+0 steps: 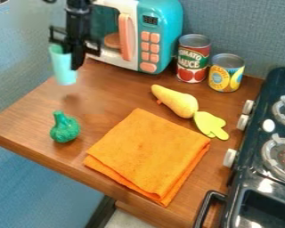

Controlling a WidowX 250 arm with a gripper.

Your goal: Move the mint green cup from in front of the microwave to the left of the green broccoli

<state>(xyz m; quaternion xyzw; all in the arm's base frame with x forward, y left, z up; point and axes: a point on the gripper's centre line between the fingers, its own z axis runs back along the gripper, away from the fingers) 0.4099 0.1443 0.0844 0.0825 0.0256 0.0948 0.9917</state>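
At the upper left, my gripper (69,50) hangs in front of the toy microwave's left side. It is shut on a mint-green cup (63,70), held above the wooden table near its left edge. One dark finger covers part of the cup's right side. Below, a green toy broccoli (65,128) stands near the table's front left edge. A folded orange cloth (149,153) lies in the middle, apart from the broccoli. Behind it to the right is a yellow toy vegetable (177,100), with a lime-green leafy piece (210,124) at its lower end.
A teal and white toy microwave (160,22) stands at the back. Right of it are a tomato can (193,60) and a yellow-labelled can (225,73). A dark toy stove (258,153) borders the right side of the wooden table (118,91), and a blue-grey wall rises behind.
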